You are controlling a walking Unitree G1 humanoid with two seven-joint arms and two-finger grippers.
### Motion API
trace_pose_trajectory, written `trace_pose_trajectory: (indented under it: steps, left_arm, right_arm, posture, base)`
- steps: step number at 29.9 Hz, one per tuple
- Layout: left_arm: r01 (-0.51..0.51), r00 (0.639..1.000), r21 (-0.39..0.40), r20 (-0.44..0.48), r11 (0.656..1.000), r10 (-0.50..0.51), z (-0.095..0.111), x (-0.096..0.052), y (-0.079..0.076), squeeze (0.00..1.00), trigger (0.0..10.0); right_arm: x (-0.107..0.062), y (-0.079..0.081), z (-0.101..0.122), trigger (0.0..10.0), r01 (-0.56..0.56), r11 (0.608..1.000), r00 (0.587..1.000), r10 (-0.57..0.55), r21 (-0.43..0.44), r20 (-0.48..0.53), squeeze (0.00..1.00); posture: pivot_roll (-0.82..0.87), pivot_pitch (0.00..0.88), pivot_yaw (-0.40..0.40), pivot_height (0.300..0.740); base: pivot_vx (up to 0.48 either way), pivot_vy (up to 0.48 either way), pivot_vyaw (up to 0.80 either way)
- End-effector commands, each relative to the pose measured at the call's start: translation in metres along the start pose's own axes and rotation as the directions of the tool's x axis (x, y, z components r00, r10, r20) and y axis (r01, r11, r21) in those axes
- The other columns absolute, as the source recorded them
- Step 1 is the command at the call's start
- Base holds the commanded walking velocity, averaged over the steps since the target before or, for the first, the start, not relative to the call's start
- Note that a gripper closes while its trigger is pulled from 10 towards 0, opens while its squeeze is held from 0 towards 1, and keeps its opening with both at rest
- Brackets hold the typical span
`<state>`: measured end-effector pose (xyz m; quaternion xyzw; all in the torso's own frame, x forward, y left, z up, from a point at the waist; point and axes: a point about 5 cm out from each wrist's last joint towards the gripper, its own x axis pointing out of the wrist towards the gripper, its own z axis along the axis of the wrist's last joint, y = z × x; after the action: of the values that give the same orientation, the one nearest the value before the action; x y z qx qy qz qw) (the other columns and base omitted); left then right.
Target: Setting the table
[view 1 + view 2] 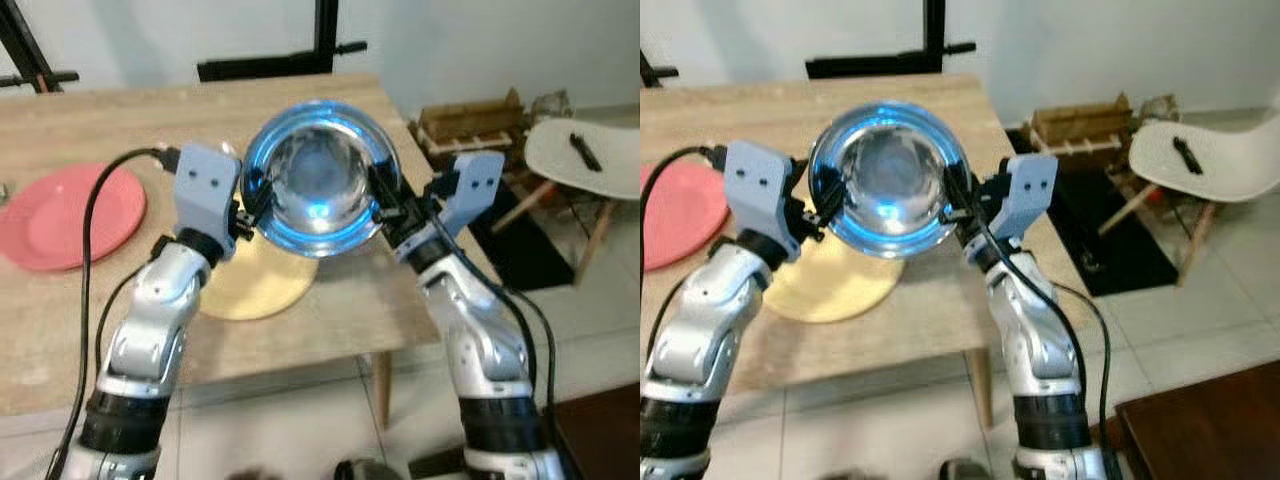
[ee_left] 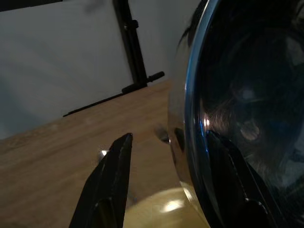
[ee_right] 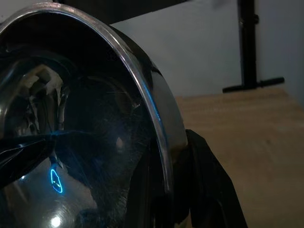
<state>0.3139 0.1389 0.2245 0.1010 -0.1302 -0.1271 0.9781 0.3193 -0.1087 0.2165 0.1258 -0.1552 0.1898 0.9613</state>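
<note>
Only the right pincer is holding a shiny steel bowl point(image 1: 322, 178) up in the air above the wooden table point(image 1: 330, 310), over a yellow plate point(image 1: 255, 280); the left pincer point(image 1: 248, 208) is open around its left rim, the right pincer point(image 1: 385, 205) clamped on its right rim. A pink plate point(image 1: 65, 215) is lying further left

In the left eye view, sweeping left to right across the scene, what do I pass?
Red plate → left gripper → metal bowl held up by the right gripper alone, above the yellow plate → right gripper → wooden crate on the floor → white chair.
</note>
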Motion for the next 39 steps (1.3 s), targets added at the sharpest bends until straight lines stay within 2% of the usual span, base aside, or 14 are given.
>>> trace_pose_trajectory:
  steps: [1, 7, 13, 14, 15, 18, 22, 25, 26, 31, 34, 37, 38, 39]
  left_arm:
    - [-0.092, 0.985, 0.019, -0.143, 0.996, 0.093, -0.03, -0.012, 0.022, 0.0, 10.0]
    - [-0.067, 0.986, 0.011, -0.155, 0.998, 0.068, -0.031, -0.01, 0.021, 0.0, 10.0]
    - [0.041, 0.992, -0.006, -0.122, 0.999, -0.042, -0.025, -0.017, 0.014, 0.0, 10.0]
    - [0.127, 0.985, -0.033, -0.112, 0.991, -0.13, -0.021, -0.024, 0.01, 0.0, 10.0]
    - [0.127, 0.985, -0.033, -0.112, 0.991, -0.13, -0.021, -0.024, 0.01, 0.0, 10.0]
    - [0.261, 0.959, -0.067, -0.098, 0.963, -0.267, -0.015, -0.034, 0.004, 0.0, 10.0]
    - [0.319, 0.941, -0.088, -0.092, 0.944, -0.326, -0.011, -0.037, 0.002, 0.0, 10.0]
    - [0.347, 0.932, -0.1, -0.08, 0.933, -0.355, -0.007, -0.037, 0.002, 0.0, 10.0]
    - [0.351, 0.93, -0.102, -0.072, 0.931, -0.359, -0.005, -0.036, 0.005, 0.0, 10.0]
    - [0.334, 0.937, -0.075, -0.085, 0.94, -0.34, -0.002, -0.043, 0.02, 0.0, 10.0]
    - [0.342, 0.933, -0.077, -0.09, 0.937, -0.348, 0.0, -0.048, 0.024, 0.0, 10.0]
    - [0.395, 0.907, -0.063, -0.134, 0.917, -0.4, 0.001, -0.066, 0.036, 0.0, 10.0]
    - [0.395, 0.907, -0.063, -0.134, 0.917, -0.4, 0.001, -0.066, 0.036, 0.0, 10.0]
    - [0.409, 0.897, -0.06, -0.155, 0.91, -0.414, 0.001, -0.073, 0.041, 0.0, 10.0]
  right_arm:
    - [-0.001, -0.018, 0.022, 10.0, 0.088, 0.996, 0.988, -0.085, -0.016, 0.126, 0.0]
    - [0.0, -0.028, 0.024, 10.0, 0.115, 0.992, 0.985, -0.108, -0.043, 0.133, 0.0]
    - [0.002, -0.036, 0.024, 10.0, 0.157, 0.984, 0.98, -0.145, -0.081, 0.137, 0.0]
    - [0.002, -0.04, 0.024, 10.0, 0.173, 0.98, 0.978, -0.159, -0.102, 0.133, 0.0]
    - [0.002, -0.04, 0.024, 10.0, 0.173, 0.98, 0.978, -0.159, -0.102, 0.133, 0.0]
    - [0.002, -0.045, 0.021, 10.0, 0.181, 0.977, 0.979, -0.168, -0.111, 0.118, 0.0]
    - [0.003, -0.048, 0.017, 10.0, 0.174, 0.979, 0.982, -0.165, -0.102, 0.089, 0.0]
    - [0.007, -0.05, 0.01, 10.0, 0.155, 0.986, 0.988, -0.153, -0.068, 0.034, 0.0]
    - [0.01, -0.049, 0.003, 10.0, 0.136, 0.99, 0.991, -0.137, -0.028, -0.011, 0.0]
    - [0.018, -0.052, -0.012, 10.0, 0.155, 0.988, 0.98, -0.154, -0.002, -0.129, 0.0]
    - [0.02, -0.054, -0.016, 10.0, 0.167, 0.986, 0.972, -0.164, 0.009, -0.166, 0.0]
    - [0.026, -0.059, -0.031, 10.0, 0.21, 0.972, 0.935, -0.167, 0.109, -0.312, 0.0]
    - [0.026, -0.059, -0.031, 10.0, 0.21, 0.972, 0.935, -0.167, 0.109, -0.312, 0.0]
    - [0.03, -0.061, -0.032, 10.0, 0.214, 0.967, 0.928, -0.158, 0.139, -0.336, 0.0]
  posture:
    - [-0.03, 0.056, 0.046, 0.74]
    - [-0.03, 0.053, 0.048, 0.74]
    - [-0.02, 0.053, 0.045, 0.74]
    - [-0.02, 0.053, 0.044, 0.74]
    - [-0.02, 0.053, 0.044, 0.74]
    - [-0.02, 0.053, 0.043, 0.74]
    - [-0.01, 0.053, 0.04, 0.74]
    - [-0.01, 0.053, 0.04, 0.74]
    - [-0.01, 0.053, 0.04, 0.74]
    - [0.0, 0.068, 0.029, 0.74]
    - [0.01, 0.071, 0.024, 0.74]
    - [0.02, 0.079, 0.012, 0.74]
    - [0.02, 0.079, 0.012, 0.74]
    - [0.03, 0.085, 0.004, 0.74]
  base:
    - [0.48, 0.0, 0.0]
    - [0.306, 0.0, 0.0]
    - [0.0, 0.0, 0.0]
    - [0.0, 0.0, 0.0]
    - [0.0, 0.0, 0.0]
    - [0.0, 0.0, 0.0]
    - [0.0, 0.0, 0.0]
    - [0.0, 0.0, 0.0]
    - [0.0, 0.0, 0.0]
    - [0.0, 0.0, 0.0]
    - [0.0, 0.0, 0.0]
    - [0.0, 0.0, 0.0]
    - [0.0, 0.0, 0.0]
    - [0.0, 0.0, 0.0]
